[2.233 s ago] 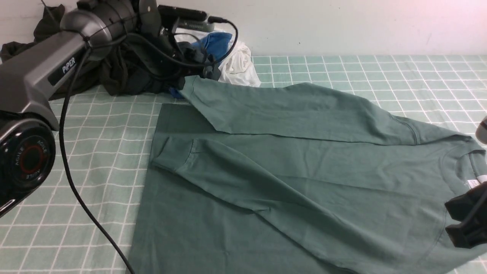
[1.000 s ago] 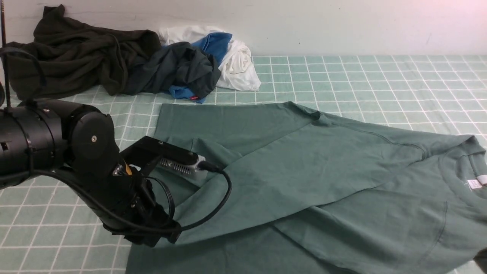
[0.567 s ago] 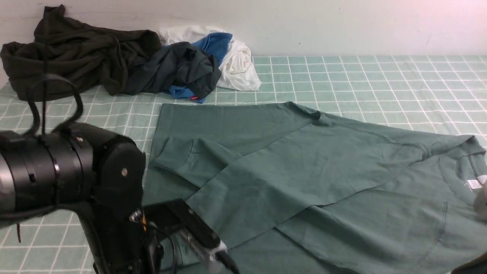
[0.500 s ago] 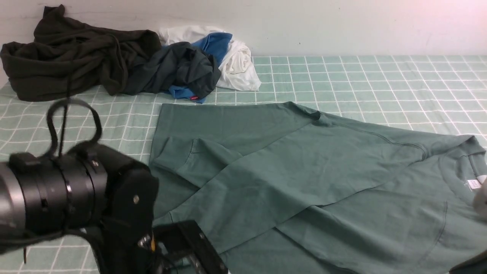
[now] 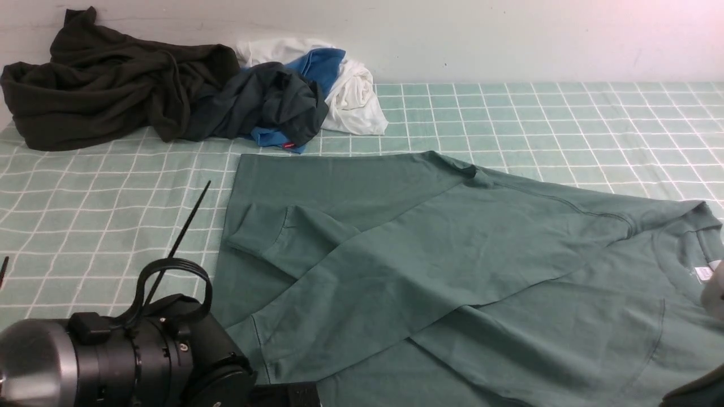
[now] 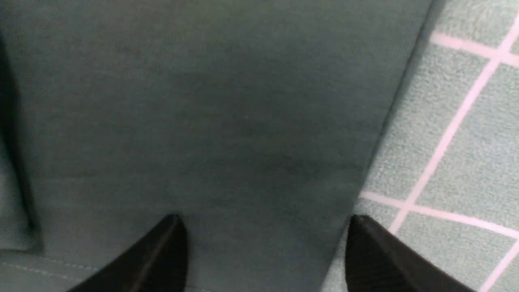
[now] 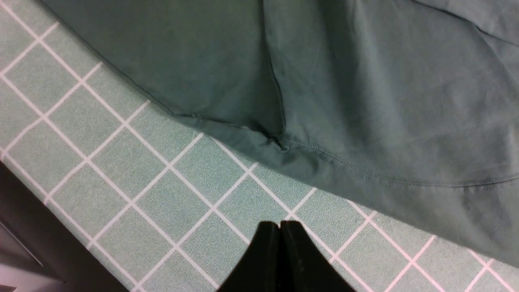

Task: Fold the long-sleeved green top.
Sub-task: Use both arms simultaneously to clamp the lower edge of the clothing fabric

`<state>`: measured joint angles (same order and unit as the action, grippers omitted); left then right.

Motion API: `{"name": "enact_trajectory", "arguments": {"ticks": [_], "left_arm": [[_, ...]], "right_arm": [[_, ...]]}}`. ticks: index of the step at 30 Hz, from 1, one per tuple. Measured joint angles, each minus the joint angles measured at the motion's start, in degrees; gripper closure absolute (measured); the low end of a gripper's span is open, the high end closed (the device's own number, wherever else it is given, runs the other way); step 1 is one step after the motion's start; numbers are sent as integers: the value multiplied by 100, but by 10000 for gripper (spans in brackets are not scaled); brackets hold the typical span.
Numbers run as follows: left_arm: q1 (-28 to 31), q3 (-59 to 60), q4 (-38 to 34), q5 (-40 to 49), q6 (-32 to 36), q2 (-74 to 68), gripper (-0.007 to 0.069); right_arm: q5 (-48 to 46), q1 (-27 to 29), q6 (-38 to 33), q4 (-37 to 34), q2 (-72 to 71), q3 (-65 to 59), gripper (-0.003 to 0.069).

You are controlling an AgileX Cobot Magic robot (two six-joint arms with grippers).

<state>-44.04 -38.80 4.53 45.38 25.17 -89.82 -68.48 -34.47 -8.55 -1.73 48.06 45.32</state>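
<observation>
left wrist view: near the front-left corner the left gripper (image 6: 265, 227) gapes astride the edge of the shirt (image 6: 202, 121) and could pinch the tablecloth (image 6: 458, 154) too, while the right gripper (image 7: 280, 229) is clenched empty.

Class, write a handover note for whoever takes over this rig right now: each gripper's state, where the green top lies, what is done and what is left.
Left gripper: open, empty, low over the green top at its edge.
Right gripper: shut, empty, over the tablecloth just off the top's edge.
Top: flat on the tablecloth, neck toward the robot's right, hem toward its left.
Done: both sleeves lie folded across the body.
Left: the body folds, probably hem toward neck.
</observation>
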Motion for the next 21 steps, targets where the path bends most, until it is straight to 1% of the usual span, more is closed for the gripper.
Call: {"name": "enact_trajectory", "arguments": {"ticks": [1, 3, 7, 9, 11, 13, 14, 17, 21], "left_arm": [[0, 0, 0, 8, 0, -7, 138], [-5, -36, 20, 86, -47, -51, 165], [-17, -48, 60, 140, -439, -52, 251], [-30, -48, 115, 145, -591, -46, 278], [-44, -48, 349, 134, -866, -42, 333], [-44, -49, 527, 134, -995, -42, 361], [-44, -62, 664, 134, -1118, -42, 389], [-44, -134, 728, 220, -1250, -68, 417], [-44, -195, 765, 271, -1281, -72, 419]], "right_arm": [[0, 0, 0, 0, 0, 0, 673], [5, 0, -2, 0, 0, 0, 673], [5, 0, -2, 0, 0, 0, 673], [5, 0, -2, 0, 0, 0, 673], [5, 0, -2, 0, 0, 0, 673], [5, 0, -2, 0, 0, 0, 673], [7, 0, -2, 6, 0, 0, 673], [11, 0, -2, 6, 0, 0, 673], [48, -1, -2, 6, 0, 0, 673]]}}
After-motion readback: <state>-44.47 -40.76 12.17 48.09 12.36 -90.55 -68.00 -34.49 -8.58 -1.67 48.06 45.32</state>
